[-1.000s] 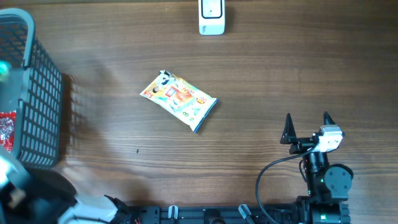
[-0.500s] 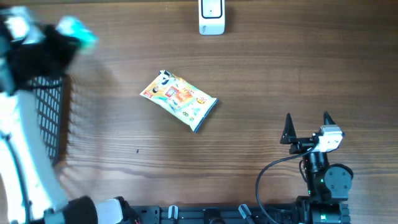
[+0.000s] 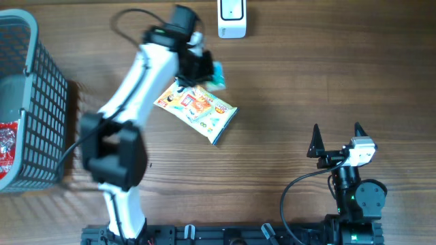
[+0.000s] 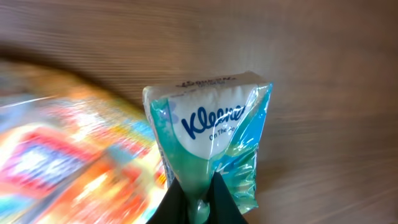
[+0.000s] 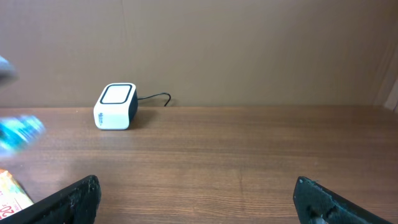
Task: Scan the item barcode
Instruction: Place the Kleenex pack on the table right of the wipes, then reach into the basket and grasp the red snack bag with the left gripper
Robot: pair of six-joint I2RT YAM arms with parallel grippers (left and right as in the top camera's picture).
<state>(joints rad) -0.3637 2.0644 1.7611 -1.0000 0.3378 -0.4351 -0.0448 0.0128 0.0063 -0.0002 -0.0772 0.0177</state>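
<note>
Evidently the left gripper [image 3: 204,67] is pinched shut on one edge of the Kleenex pack [image 4: 214,140], holding it at the upper centre of the overhead frame, over the snack bag [image 3: 197,109] and near the white scanner [image 3: 231,19], probably to set it down on the table. The right gripper [image 3: 336,139] sits wide open at lower right, clear of that path.

A wide brown wooden table [image 3: 327,82] with fine horizontal grain fills the overhead view. Behind its far edge stands a plain beige wall [image 5: 249,43], lit softly and evenly. A paler vertical strip [image 5: 392,81] shows at the wall's right border.
</note>
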